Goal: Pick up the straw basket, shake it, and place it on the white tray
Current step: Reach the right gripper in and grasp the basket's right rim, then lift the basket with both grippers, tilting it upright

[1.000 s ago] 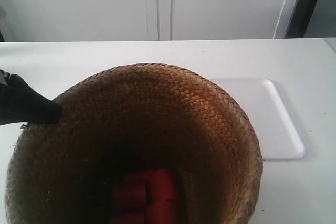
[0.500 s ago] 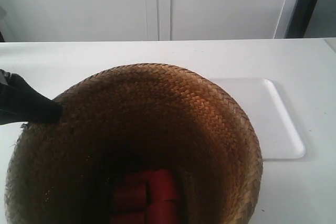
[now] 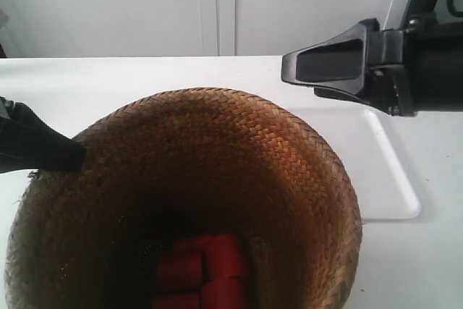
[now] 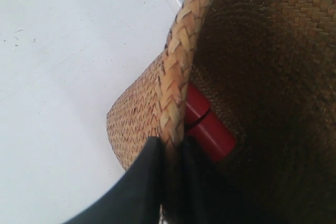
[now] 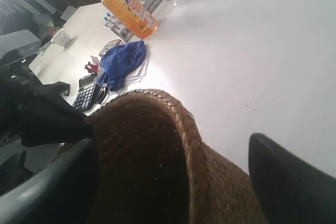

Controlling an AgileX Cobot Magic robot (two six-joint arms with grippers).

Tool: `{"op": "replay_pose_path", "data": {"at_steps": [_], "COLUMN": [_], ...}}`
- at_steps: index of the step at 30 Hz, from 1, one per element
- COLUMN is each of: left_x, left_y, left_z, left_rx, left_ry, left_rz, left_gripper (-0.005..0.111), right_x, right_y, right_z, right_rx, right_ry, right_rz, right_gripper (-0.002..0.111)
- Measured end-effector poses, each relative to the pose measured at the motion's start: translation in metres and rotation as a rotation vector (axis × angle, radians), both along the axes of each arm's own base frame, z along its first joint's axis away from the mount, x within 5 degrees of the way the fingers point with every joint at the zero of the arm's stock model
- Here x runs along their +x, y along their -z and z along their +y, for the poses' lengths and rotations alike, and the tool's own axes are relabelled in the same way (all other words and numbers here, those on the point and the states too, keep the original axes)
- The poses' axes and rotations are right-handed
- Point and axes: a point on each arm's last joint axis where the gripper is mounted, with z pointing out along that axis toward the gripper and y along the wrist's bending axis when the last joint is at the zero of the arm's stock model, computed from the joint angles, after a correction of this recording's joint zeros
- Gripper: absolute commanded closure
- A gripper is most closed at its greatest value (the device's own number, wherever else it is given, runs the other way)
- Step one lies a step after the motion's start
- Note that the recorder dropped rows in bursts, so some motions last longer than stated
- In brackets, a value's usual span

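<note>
A round brown woven-straw basket (image 3: pixel 217 171), lower centre, is clamped at its rim by the left gripper (image 4: pixel 172 144); the right gripper (image 3: pixel 302 77), upper right, is spread wide.

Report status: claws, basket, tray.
Left claw shut on straw basket rim. Right claw open, holding nothing. Basket not on white tray, red pieces inside. Nothing on the tray's visible part.

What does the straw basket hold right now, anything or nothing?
Not empty: the straw basket holds several red cylinders at its bottom, visible in the exterior and left wrist views.
</note>
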Motion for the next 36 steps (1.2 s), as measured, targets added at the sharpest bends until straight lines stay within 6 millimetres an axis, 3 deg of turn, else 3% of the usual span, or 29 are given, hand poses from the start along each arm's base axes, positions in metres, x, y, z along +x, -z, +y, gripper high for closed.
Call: {"op": "replay_pose_path", "data": {"at_steps": [9,17,19,22,23,24,25,31,34,36], "left_x": [0.0,0.0,0.0,0.001,0.001,0.001,0.0,-0.001,-0.006,-0.017], "left_y": [0.0,0.0,0.0,0.0,0.0,0.0,0.0,-0.003,-0.024,-0.046], "left_z": [-0.001,-0.001,-0.001,-0.001,-0.001,-0.002,-0.003,-0.015,-0.019,-0.017], "left_rx": [0.002,0.002,0.002,-0.002,-0.006,-0.015,-0.032,-0.215,-0.358,-0.428], "left_ry": [0.01,0.008,0.007,0.003,0.001,0.001,-0.001,0.079,0.142,0.174], "left_rz": [-0.005,-0.015,-0.016,-0.018,-0.016,-0.014,-0.007,-0.091,-0.283,-0.431], "left_gripper": [0.107,0.107,0.107,0.107,0.107,0.107,0.107,0.107,0.107,0.107], "right_x": [0.002,-0.011,-0.015,-0.02,-0.021,-0.022,-0.023,-0.024,-0.023,-0.028], "right_y": [0.009,0.045,0.055,0.063,0.063,0.063,0.064,0.056,0.035,0.008], "right_z": [0.002,0.001,0.001,0.001,0.001,0.001,0.002,0.004,0.002,0.0], "right_rx": [0.004,-0.039,-0.052,-0.052,-0.041,-0.029,-0.017,0.064,0.151,0.203], "right_ry": [-0.051,-0.073,-0.08,-0.084,-0.088,-0.092,-0.095,-0.094,-0.031,0.008], "right_rz": [0.038,0.089,0.097,0.124,0.136,0.152,0.172,0.113,-0.059,-0.197], "right_gripper": [0.042,0.044,0.053,0.08,0.095,0.106,0.108,0.108,0.108,0.108]}}
